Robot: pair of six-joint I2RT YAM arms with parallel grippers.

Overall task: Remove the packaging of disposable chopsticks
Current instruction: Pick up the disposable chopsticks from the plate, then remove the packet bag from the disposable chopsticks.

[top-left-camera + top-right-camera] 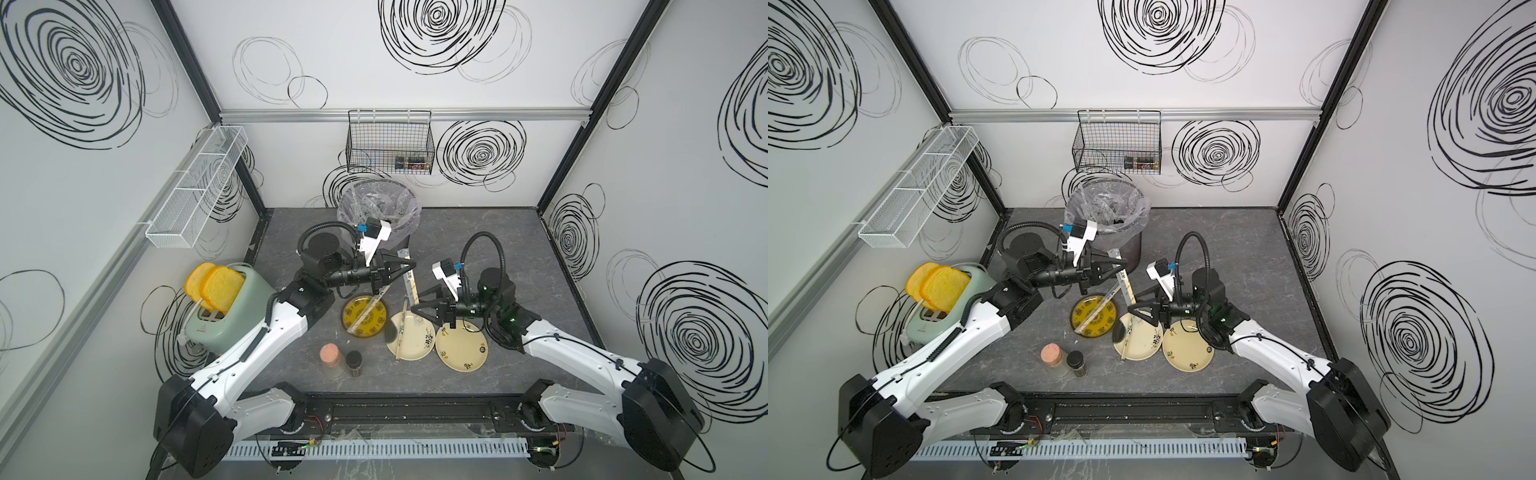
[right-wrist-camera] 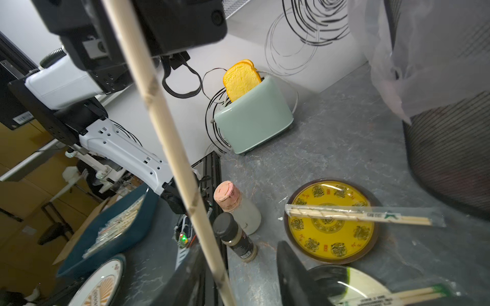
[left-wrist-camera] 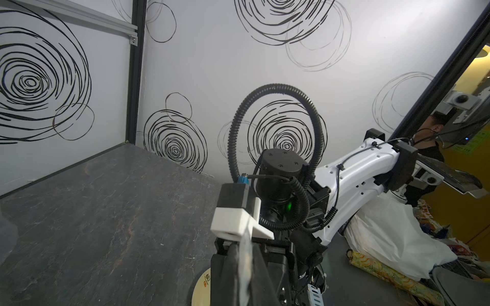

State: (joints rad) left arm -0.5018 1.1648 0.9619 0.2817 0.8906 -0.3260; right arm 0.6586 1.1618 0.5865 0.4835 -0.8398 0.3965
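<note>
At mid-table, held aloft: left gripper [image 1: 409,266] pinches far end of packaging [image 1: 409,282], chopstick pair [image 2: 164,127] apparently still inside; right gripper [image 1: 414,305] jaws parted around near end. Remaining: this sleeve, plus sleeved pairs [image 2: 358,216] on yellow plate [image 1: 357,330] and cream plate [image 1: 417,347].

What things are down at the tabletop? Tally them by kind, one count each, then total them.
Plates: 3
Chopstick pairs: 2
Jars: 2
Toasters: 1
Toast slices: 2
Bins: 1
Total: 11
</note>
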